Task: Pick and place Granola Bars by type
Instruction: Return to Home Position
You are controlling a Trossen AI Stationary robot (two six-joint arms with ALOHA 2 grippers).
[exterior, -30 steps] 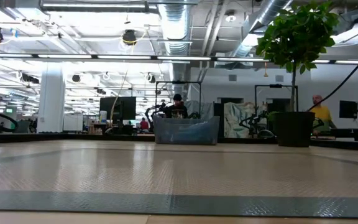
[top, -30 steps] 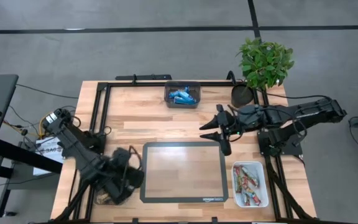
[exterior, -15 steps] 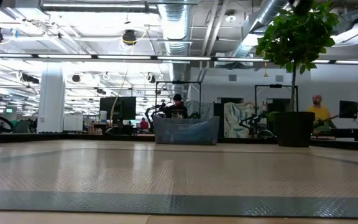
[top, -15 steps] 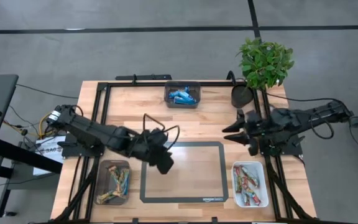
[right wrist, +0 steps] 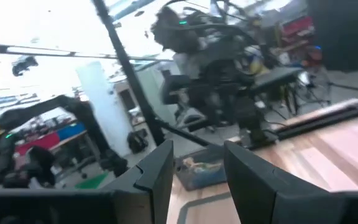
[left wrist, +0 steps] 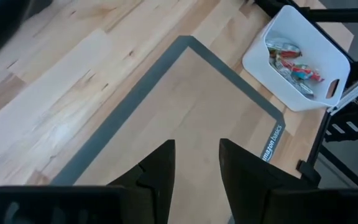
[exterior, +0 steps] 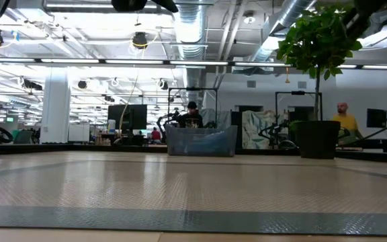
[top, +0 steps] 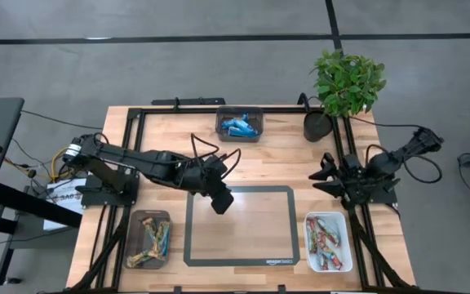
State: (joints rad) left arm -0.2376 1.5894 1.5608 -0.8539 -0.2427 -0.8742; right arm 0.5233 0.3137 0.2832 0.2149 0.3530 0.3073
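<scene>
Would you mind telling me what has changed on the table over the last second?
The left gripper left the bottom-left bin and swung over the mat's upper left corner, open and empty. The right gripper drew back from the table's middle to its right edge, also open. The granola bars, mat and plant stayed put.

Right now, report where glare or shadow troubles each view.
High view: even light on the pale wooden table, soft glare on the mat's upper part. Low view: ceiling lamps glare white above the leafy green potted plant. Left wrist view: the white plastic bin is bright but readable. Right wrist view: the room behind the right gripper washes out to white.
</scene>
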